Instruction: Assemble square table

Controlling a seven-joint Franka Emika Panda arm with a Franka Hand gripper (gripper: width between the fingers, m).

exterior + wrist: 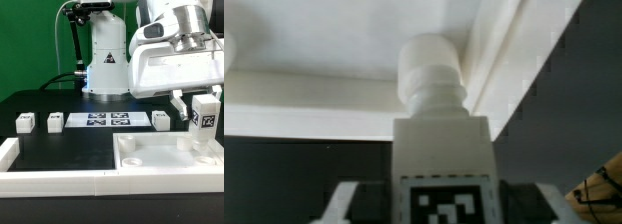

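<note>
The square table's white panel (pixel 150 157) lies rim-up at the front on the exterior view's right. My gripper (pixel 203 104) hangs over the panel's near right corner, shut on a white tagged leg (pixel 206 116) held upright. In the wrist view the leg (pixel 438 110) sits between my two fingers (pixel 352 200), its tag facing the camera. Its narrow threaded end points down at the panel's inner corner (pixel 331 100), beside the raised rim (pixel 494 60). Whether the tip touches the panel cannot be told. Three loose legs (pixel 25 122) (pixel 54 122) (pixel 162 120) stand on the black table.
The marker board (pixel 103 121) lies flat between the loose legs. A long white L-shaped rail (pixel 40 178) runs along the front and left edges. The robot's base (pixel 105 60) stands behind the board, with cables to its left.
</note>
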